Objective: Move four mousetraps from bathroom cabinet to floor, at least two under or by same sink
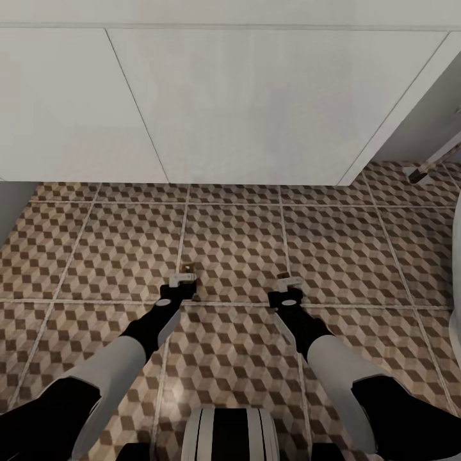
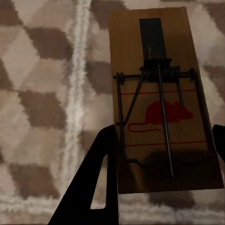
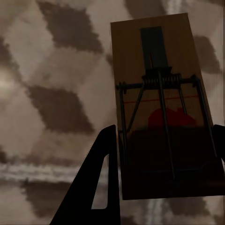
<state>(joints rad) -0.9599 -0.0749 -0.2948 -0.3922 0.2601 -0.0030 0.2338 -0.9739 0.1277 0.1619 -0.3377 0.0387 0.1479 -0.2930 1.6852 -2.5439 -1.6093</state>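
Head view: both arms reach forward and down over the bathroom floor (image 1: 237,256), whose square tiles carry a brown, beige and white cube pattern with pale grout lines; a white panelled unit (image 1: 211,102) rises just beyond the arms. The left gripper (image 1: 182,280) and the right gripper (image 1: 289,282) hang low above the tiles, side by side yet apart, each with a small tan piece at its tip. Left wrist view: the left gripper (image 2: 161,154) is closed on a mousetrap (image 2: 161,101), a flat tan board with a dark wire spring and bar and a red mouse print; the dark fingers (image 2: 93,180) press against the board's long edges near its end, and the tiles lie beneath. Right wrist view: the right gripper (image 3: 164,159) likewise clamps a second mousetrap (image 3: 157,79), its fingers (image 3: 96,180) against the board's edges, the nearer half of the board in shadow. Whether either board touches the floor cannot be told.
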